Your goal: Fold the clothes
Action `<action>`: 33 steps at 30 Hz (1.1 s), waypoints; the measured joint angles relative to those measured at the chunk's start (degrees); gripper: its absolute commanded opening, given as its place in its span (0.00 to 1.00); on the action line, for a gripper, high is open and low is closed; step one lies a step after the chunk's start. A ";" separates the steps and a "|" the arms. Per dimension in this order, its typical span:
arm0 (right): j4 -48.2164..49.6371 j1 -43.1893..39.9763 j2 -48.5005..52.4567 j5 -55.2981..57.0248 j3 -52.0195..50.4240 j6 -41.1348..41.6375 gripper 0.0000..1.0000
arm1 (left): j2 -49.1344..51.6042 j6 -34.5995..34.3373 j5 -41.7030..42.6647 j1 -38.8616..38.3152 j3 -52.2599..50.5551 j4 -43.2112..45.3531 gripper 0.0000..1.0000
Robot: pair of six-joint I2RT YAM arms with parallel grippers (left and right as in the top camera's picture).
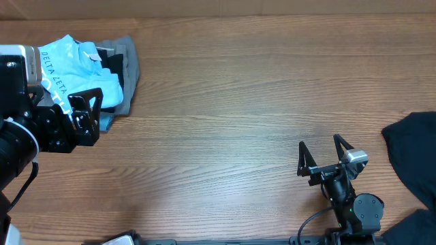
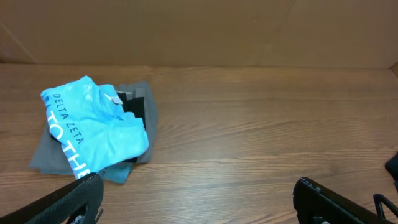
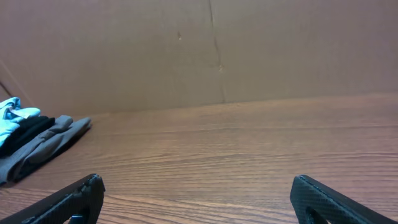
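- Left gripper: jaws spread wide, empty, held high above the table.
- Clothes, far left of the surface: one sky-blue shirt with white lettering on top, one black piece beneath, one grey piece lowest. Three layers visible.
- Handling, as judged: soft, light, limp; likely to sag and crease when lifted. Pinch at a hem corner or shoulder seam, not mid-panel.
- Right gripper: jaws spread wide, empty, well apart from the pile.
- Dark garment, right edge, partly out of view: one, possibly two; cannot tell.
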 measured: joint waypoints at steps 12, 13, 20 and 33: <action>-0.02 -0.02 0.00 -0.04 0.00 0.00 1.00 | -9.44 2.99 -7.41 -8.07 -16.09 9.40 1.00; -0.04 -0.02 0.00 -0.02 0.00 0.00 1.00 | -11.91 3.21 -7.76 -9.01 -20.81 14.53 1.00; 0.00 0.00 -0.02 -0.02 0.00 -0.02 1.00 | -29.29 4.48 -8.37 -14.75 -57.75 48.11 1.00; -0.04 0.00 -0.09 -0.04 0.00 -0.02 1.00 | -66.51 4.15 -6.78 -15.39 -113.48 90.84 1.00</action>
